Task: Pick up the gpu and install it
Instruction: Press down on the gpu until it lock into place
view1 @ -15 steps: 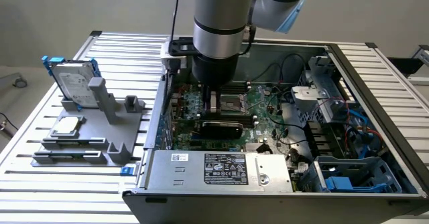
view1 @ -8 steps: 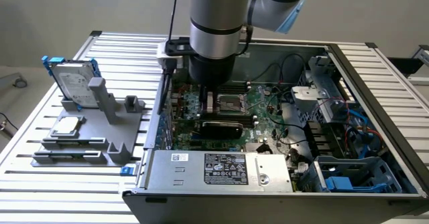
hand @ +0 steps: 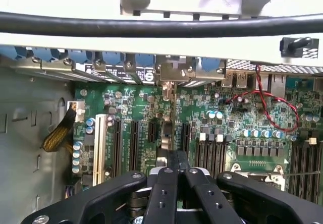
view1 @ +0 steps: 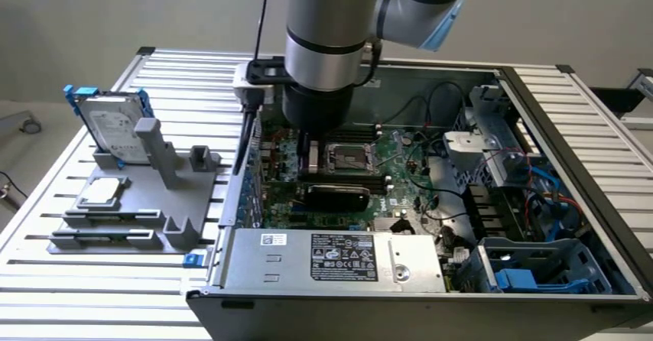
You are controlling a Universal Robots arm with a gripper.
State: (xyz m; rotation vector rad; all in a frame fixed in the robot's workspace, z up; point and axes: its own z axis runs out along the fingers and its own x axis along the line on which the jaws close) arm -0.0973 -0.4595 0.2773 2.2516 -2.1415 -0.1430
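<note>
I have the gripper (hand: 171,171) clenched, fingers (hand: 164,193) pressed together, low over the motherboard (hand: 212,108) inside the open computer case (view1: 571,127); in the exterior view the arm (view1: 321,43) comes down at about twelve o'clock of the board; the gpu (view1: 335,196) sits on the board just below the processor socket (view1: 345,156), towards six o'clock; the hard drive (view1: 107,123) stands on the grey fixture (view1: 153,196) on the counter (view1: 61,280), at nine o'clock of the case.

Slatted table (view1: 571,104) — computer case (view1: 408,295), gray holder (view1: 122,219).
</note>
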